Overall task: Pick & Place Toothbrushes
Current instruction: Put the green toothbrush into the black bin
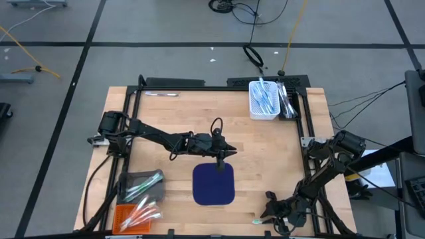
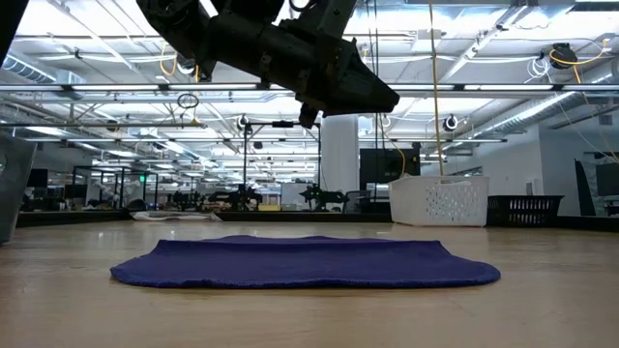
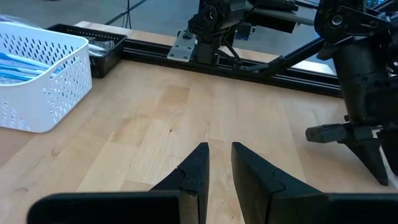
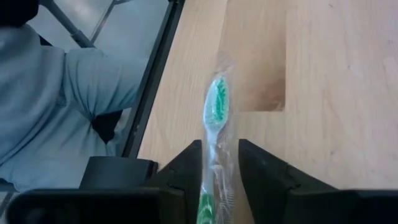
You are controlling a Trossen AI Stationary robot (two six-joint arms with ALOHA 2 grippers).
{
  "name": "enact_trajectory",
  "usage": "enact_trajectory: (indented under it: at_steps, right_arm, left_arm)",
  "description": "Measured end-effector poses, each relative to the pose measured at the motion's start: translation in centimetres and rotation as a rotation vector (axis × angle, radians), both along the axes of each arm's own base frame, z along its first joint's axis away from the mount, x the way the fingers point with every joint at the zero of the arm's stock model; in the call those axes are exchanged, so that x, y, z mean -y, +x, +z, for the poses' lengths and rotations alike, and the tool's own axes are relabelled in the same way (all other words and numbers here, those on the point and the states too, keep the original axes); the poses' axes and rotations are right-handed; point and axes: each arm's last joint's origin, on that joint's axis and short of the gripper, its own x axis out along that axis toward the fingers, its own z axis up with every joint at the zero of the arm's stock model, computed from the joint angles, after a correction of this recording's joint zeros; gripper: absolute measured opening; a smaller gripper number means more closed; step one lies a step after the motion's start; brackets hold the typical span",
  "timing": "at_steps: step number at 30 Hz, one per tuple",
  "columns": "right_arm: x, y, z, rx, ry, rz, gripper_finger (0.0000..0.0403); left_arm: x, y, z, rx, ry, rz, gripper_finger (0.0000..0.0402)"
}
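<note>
Only the right wrist view showed the green-and-white wrapped toothbrush [image 4: 214, 134] lying between the two fingers of the right pincer [image 4: 219, 163], which bracketed it closely; whether they were clenched on it could not be told. From above, that toothbrush [image 1: 257, 221] was just a speck at the worktop's [image 1: 265, 153] near edge by its right corner, beside the right pincer [image 1: 267, 211].

The left pincer [image 1: 229, 152] hung over the far edge of the flat navy cloth mat [image 1: 214, 184] at mid-worktop, fingers slightly apart and empty.

A white perforated basket [image 1: 263, 99] at the far right corner held blue-and-white toothbrushes [image 1: 264, 96]. At the near left corner, a clear tray [image 1: 141, 186] held green ones [image 1: 147, 186] and an orange tray [image 1: 135, 217] pink ones [image 1: 145, 214].
</note>
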Motion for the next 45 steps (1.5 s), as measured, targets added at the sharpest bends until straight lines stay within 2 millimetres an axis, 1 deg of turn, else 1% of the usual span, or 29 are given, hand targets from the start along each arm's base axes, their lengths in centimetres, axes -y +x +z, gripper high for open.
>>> enact_trajectory:
  at_steps: [3, 5, 7, 12, 17, 22, 26, 32, 40, 45]
  right_arm:
    - [0.0, 0.0, -0.1, -0.006, -0.005, 0.006, 0.0061]
    - [0.0, -0.1, -0.1, -0.009, -0.009, 0.028, 0.0027]
    - [0.0, -0.1, -0.1, 0.003, -0.024, 0.047, 0.0009]
    - [0.4, 0.5, -0.1, 0.025, -0.065, 0.027, 0.0002]
    - [1.7, 2.1, 0.5, 0.071, -0.128, 0.018, 0.0]
    - [3.6, 3.8, 2.7, 0.166, -0.208, 0.015, 0.0]
    - [5.3, 4.6, 4.5, 0.222, -0.302, -0.006, 0.0]
    - [7.7, 5.1, 7.3, 0.344, -0.482, -0.135, 0.0]
    - [10.5, 5.8, 10.5, 0.457, -0.585, -0.367, 0.0]
    - [11.5, 6.1, 12.2, 0.538, -0.621, -0.449, 0.0]
  left_arm:
    - [0.0, 0.0, 0.0, 0.0, 0.0, 0.0, 0.0067]
    - [0.0, 0.0, 0.0, 0.0, 0.0, 0.0, 0.0067]
    - [0.0, 0.0, 0.0, 0.0, 0.0, 0.0, 0.0067]
    - [0.0, 0.0, 0.0, 0.0, 0.0, 0.0, 0.0067]
    - [0.0, 0.0, 0.0, 0.0, 0.0, 0.0, 0.0067]
    - [0.0, 0.0, 0.0, 0.001, 0.004, -0.001, 0.0067]
    - [0.0, 0.0, 0.0, 0.001, 0.006, -0.002, 0.0067]
    - [0.0, 0.0, 0.1, 0.012, 0.01, -0.003, 0.0067]
    - [0.0, 0.1, 0.4, 0.037, 0.032, -0.01, 0.0067]
    - [0.0, 0.1, 0.4, 0.047, 0.05, -0.015, 0.0067]
